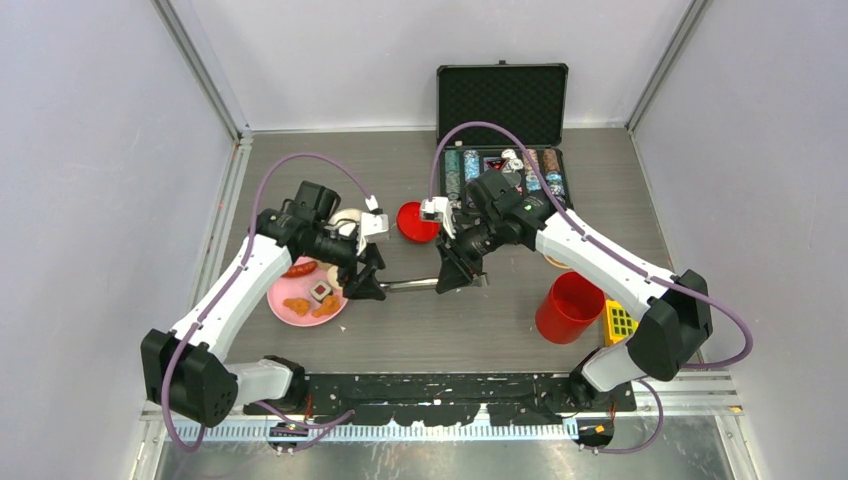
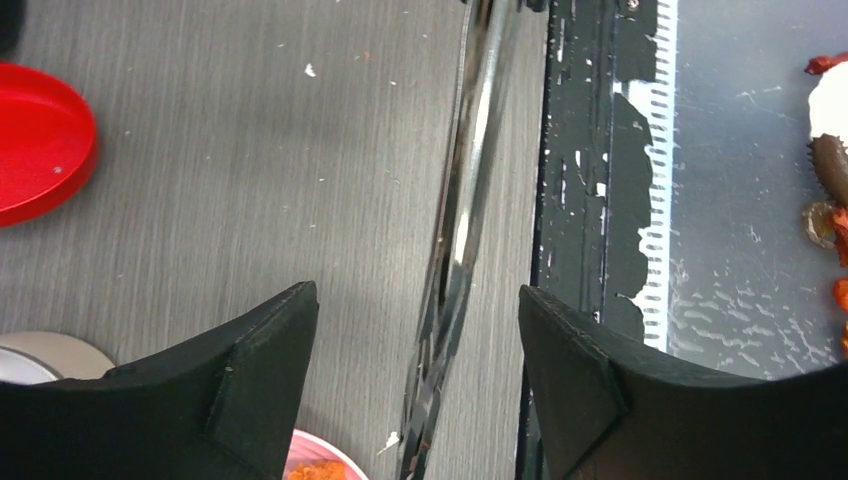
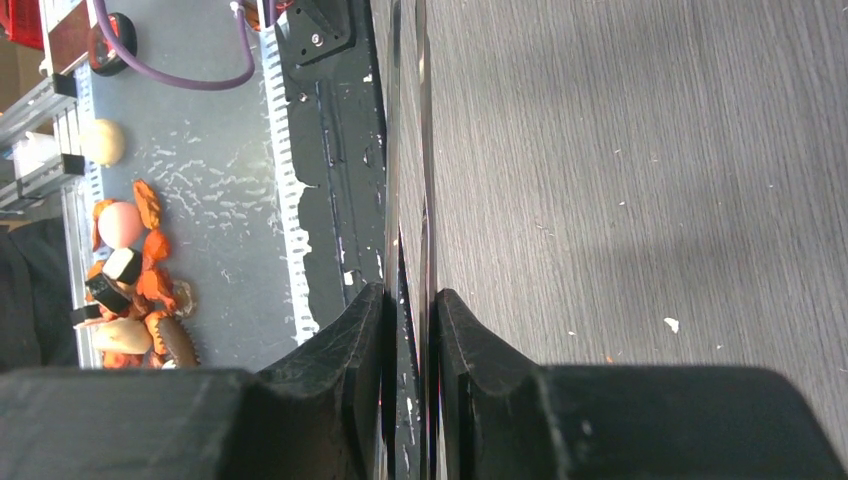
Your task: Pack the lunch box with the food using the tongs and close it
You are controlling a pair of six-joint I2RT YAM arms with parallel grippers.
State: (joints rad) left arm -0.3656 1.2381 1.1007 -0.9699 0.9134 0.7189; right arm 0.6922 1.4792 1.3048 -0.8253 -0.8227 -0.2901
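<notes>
The shiny metal tongs (image 1: 410, 285) lie level over the table between my two grippers. My right gripper (image 3: 410, 300) is shut on the tongs (image 3: 410, 150), both pads pressed on the two arms. My left gripper (image 2: 418, 295) straddles the tongs (image 2: 460, 230) at the other end, jaws apart and clear of the metal. The food, a red sausage (image 1: 300, 268), a white cube (image 1: 321, 291) and orange nuggets (image 1: 297, 306), rests on the pink plate (image 1: 283, 312). The red canister (image 1: 568, 307) stands open at the right. Its red lid (image 1: 415, 220) lies mid-table, and the steel bowl (image 1: 345, 222) is partly hidden by the left arm.
An open black case of poker chips (image 1: 505, 150) stands at the back. A yellow block toy (image 1: 618, 322) sits beside the canister. Beyond the black strip (image 3: 330, 150) at the near edge, several more toy food pieces (image 3: 130, 280) lie on the grey metal ledge.
</notes>
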